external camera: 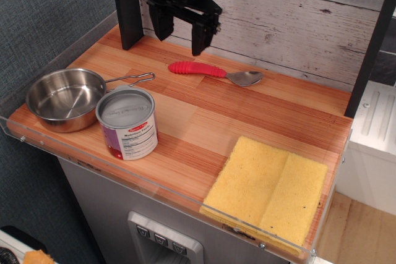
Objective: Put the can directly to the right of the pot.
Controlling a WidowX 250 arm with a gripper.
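Note:
The can (pixel 127 123), with a grey lid and a purple, red and white label, stands upright at the front left of the wooden table. It touches or nearly touches the right side of the shiny steel pot (pixel 63 99), whose wire handle (pixel 133 80) points right behind the can. My gripper (pixel 181 39) is open and empty, raised high over the back of the table, well away from the can.
A spoon with a red handle (pixel 213 72) lies at the back middle, just below the gripper. A yellow sponge cloth (pixel 269 188) lies at the front right corner. A clear plastic rim (pixel 154 191) edges the table. A black post (pixel 125 5) stands at the back left.

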